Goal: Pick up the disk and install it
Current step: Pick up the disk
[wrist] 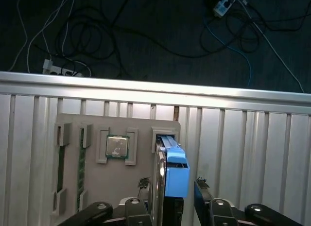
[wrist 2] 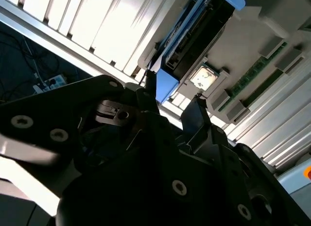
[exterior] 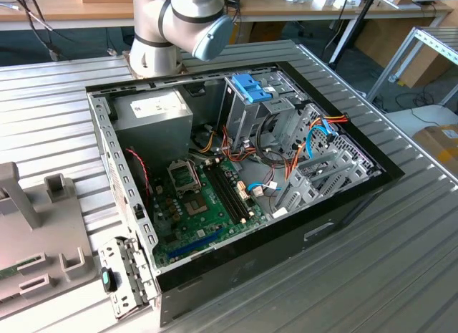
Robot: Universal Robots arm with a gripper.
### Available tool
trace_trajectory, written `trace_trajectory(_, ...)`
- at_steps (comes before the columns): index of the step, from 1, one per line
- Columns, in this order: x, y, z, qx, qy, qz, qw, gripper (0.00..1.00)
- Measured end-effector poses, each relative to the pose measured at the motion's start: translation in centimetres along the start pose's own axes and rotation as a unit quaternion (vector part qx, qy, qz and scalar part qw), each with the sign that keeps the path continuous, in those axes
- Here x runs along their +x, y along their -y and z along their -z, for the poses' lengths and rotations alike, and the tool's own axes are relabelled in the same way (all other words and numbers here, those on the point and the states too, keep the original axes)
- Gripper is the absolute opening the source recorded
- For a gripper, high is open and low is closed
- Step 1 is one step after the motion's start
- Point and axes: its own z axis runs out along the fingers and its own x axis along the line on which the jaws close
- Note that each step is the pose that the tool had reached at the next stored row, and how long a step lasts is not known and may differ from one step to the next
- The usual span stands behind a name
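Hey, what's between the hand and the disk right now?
Nothing. In the first wrist view the open hand straddles the upright disk, with only narrow bare gaps between its fingertips and the disk's sides.

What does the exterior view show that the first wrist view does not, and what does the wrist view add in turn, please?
Exterior view: the open black metal computer case with its green motherboard and blue plastic latch, plus the grey robot arm.
First wrist view: the open tool straddling the silver-grey metal hard drive in its bright blue plastic carrier, standing on edge in a slot, and a square silver processor chip.
Both: the ribbed aluminium table and the grey plastic parts holder.
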Motion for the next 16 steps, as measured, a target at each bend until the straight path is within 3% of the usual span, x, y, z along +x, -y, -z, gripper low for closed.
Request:
trace_trajectory(6, -0.41, 0.03, -0.23, 0.0000, 0.0000, 0.000, 1.0000, 0.48)
trace_trajectory(13, -0.45, 0.01, -1.99, 0.0000, 0.0000, 0.000, 1.0000, 0.48)
trace_trajectory(16, -0.44, -0.02, -2.18, -0.0001, 0.0000, 0.000, 1.0000, 0.48)
